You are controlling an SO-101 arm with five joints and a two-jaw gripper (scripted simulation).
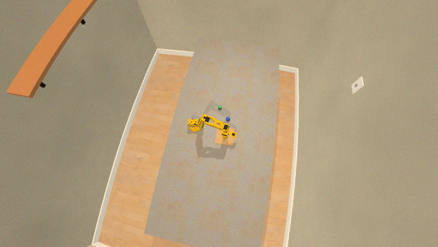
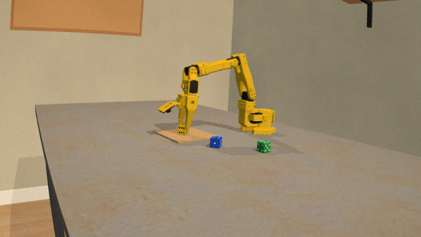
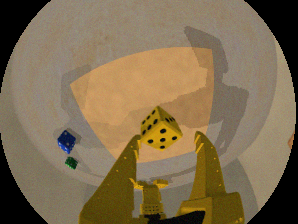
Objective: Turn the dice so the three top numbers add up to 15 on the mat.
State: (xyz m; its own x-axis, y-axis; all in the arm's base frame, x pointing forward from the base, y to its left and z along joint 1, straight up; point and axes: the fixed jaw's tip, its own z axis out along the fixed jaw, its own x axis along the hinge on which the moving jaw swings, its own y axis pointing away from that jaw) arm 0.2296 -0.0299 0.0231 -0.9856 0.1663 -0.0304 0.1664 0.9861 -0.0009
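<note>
On the mat (image 1: 218, 141) (image 2: 170, 136) (image 3: 115, 90), with tool (image 1: 225, 137) (image 2: 184, 131) (image 3: 168, 136) spread around yellow die (image 2: 182, 129) (image 3: 161, 131), clear only on the right. Then lift straight, brushing nothing.

Even, dimmish light; soft shadows; wrist pic fisheye, w/ black corners.

Mottled grey table (image 1: 215, 194) (image 2: 213, 193) (image 3: 45, 65); on it: tan mat (image 1: 219, 140) (image 2: 202, 134) (image 3: 115, 85), blue die (image 1: 227, 118) (image 2: 216, 142) (image 3: 66, 142), green die (image 1: 220, 107) (image 2: 264, 146) (image 3: 71, 163), arm base (image 1: 195, 129) (image 2: 264, 131).
</note>
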